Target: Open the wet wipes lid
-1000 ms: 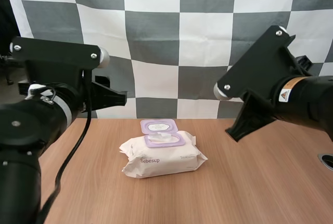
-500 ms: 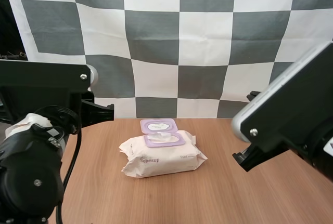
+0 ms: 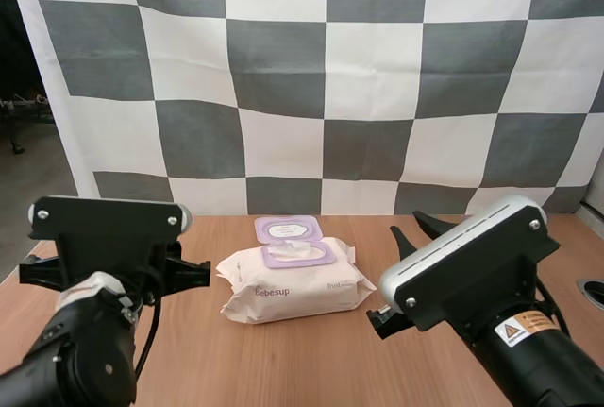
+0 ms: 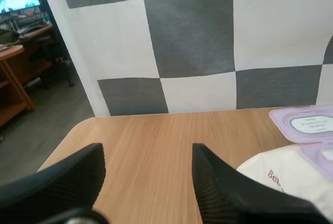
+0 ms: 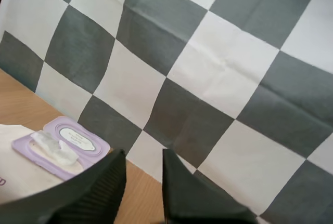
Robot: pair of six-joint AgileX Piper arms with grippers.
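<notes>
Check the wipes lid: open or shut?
Open. The purple lid is flipped back behind the top of the pack, and a white wipe pokes up, uncovered.

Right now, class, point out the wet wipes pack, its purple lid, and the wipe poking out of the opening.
wet wipes pack [image 3: 293, 296]: high view, white front face.
purple lid [image 3: 288, 229]: high view, flipped-open flap's label.
wipe [image 5: 52, 145]: right wrist view, crumpled tuft at the opening.

Wooden table [image 3: 283, 369], wet wipes pack [image 3: 294, 286] on top

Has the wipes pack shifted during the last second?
No. The wipes pack lies just where it did against the table's back edge, its lid open.
</notes>
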